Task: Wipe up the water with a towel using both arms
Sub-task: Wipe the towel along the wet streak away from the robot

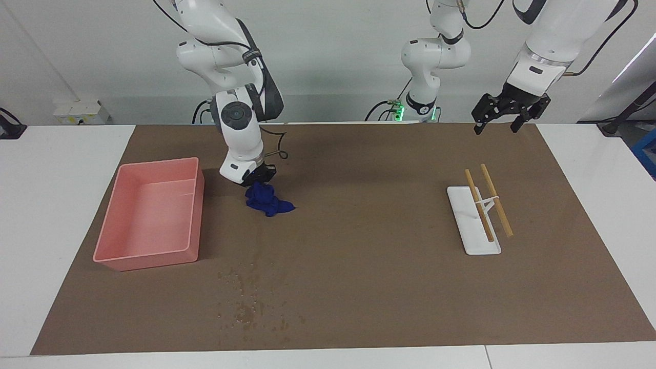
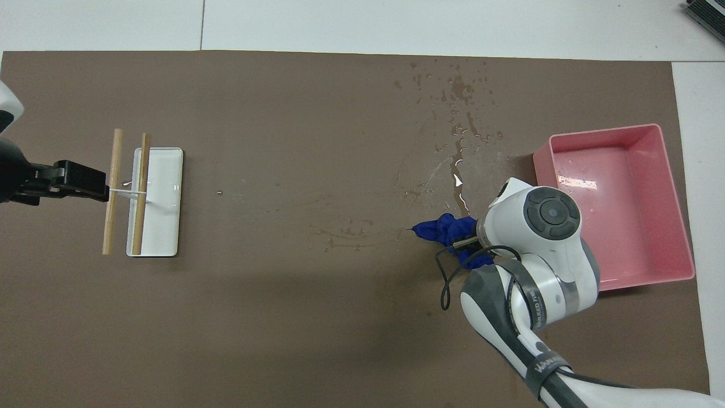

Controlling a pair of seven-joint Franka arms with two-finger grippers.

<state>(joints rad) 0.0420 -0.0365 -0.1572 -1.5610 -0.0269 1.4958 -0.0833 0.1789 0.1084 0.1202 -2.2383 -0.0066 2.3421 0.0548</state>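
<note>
The blue towel (image 1: 267,201) lies bunched on the brown mat beside the pink tray, also seen in the overhead view (image 2: 446,228). My right gripper (image 1: 260,177) is low over the towel's top, shut on it, its fingertips buried in the cloth; in the overhead view the right gripper (image 2: 465,242) is mostly hidden under the wrist. The water (image 1: 247,303) is a patch of dark specks farther from the robots than the towel; in the overhead view the water (image 2: 460,93) also trails in wet streaks toward the towel. My left gripper (image 1: 496,127) is open and empty, raised over the mat near the left arm's base (image 2: 79,181).
A pink tray (image 1: 158,162) (image 2: 600,131) stands at the right arm's end of the mat. A white plate (image 1: 475,241) (image 2: 165,218) with two wooden chopsticks (image 1: 496,200) lies at the left arm's end. Faint wet smears (image 2: 340,235) cross the mat's middle.
</note>
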